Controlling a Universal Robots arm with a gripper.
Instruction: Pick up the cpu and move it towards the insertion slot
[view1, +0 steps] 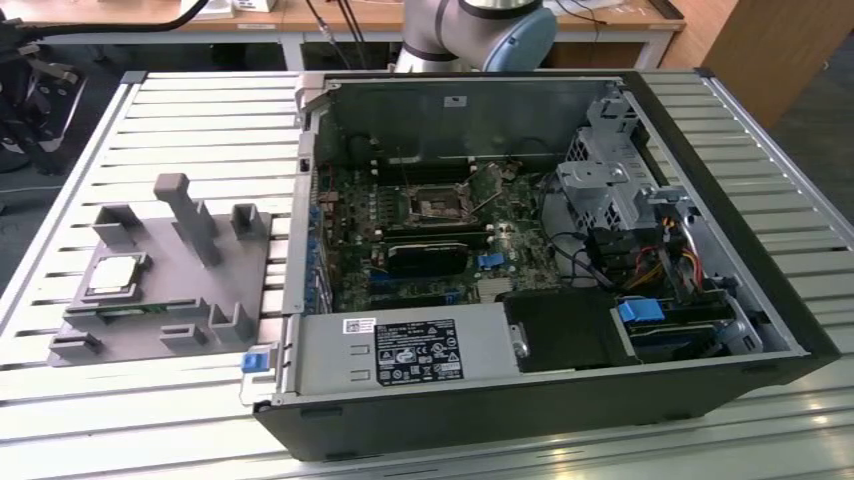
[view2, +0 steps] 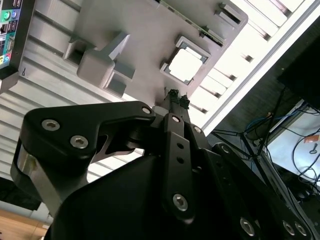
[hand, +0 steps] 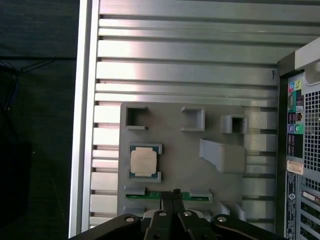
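Hovering over grey fixture (hand: 200, 125): gripper (hand: 172, 194), claw pressed together, empty. Nearby the cpu (hand: 143, 161) lies in its pocket. Insertion slot (view1: 438, 205) sits inside computer case (view1: 747, 230).

Clear overhead at the cpu (hand: 143, 161). Tall fixture post (view1: 187, 215) close beside. Case wall (view1: 304, 180) standing before the insertion slot (view1: 438, 205).

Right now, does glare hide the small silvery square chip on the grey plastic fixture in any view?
Second wrist view: the small silvery square cpu is washed out almost white, as are the table slats. First wrist view: pale, edges plain. Exterior view: nearly white, outline still visible.
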